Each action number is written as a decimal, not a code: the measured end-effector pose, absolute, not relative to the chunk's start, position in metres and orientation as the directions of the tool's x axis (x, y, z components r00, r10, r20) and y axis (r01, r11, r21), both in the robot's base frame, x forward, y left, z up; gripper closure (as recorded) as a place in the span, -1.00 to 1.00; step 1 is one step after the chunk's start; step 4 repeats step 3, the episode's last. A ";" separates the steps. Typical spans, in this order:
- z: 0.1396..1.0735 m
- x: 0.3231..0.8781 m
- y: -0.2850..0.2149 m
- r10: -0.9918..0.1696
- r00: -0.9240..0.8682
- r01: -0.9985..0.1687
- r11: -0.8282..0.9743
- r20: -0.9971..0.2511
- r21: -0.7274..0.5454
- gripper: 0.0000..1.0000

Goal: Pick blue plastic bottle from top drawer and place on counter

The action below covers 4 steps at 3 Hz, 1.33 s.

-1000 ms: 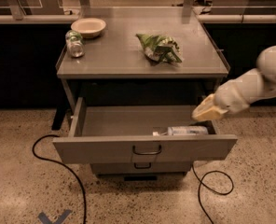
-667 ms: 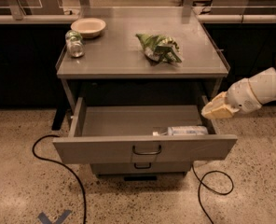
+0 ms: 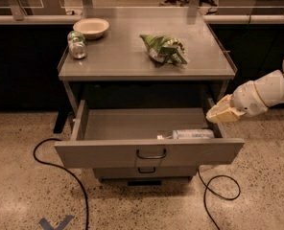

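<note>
Camera view: the top drawer is pulled open beneath the counter. The blue plastic bottle lies on its side inside the drawer, at the front right, against the front panel. The gripper hangs outside the drawer, just beyond its right side wall and above the bottle, apart from it; whether it is open or closed cannot be told. On the counter stand a cream bowl, a green and silver drink can and a green snack bag. A black cable runs across the floor.
</note>
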<state>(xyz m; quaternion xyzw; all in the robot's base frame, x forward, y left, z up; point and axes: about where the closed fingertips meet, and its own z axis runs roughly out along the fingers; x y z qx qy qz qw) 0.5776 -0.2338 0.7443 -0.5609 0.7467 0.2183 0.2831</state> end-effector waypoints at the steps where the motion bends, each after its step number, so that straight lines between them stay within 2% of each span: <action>1: 0.744 0.578 -0.234 -0.714 -0.210 -0.961 0.275 -0.668 0.008 -0.77; 2: 0.744 0.578 -0.234 -0.714 -0.210 -0.961 0.275 -0.668 0.009 -1.00; 4: 0.744 0.578 -0.234 -0.714 -0.210 -0.961 0.275 -0.668 0.009 -1.00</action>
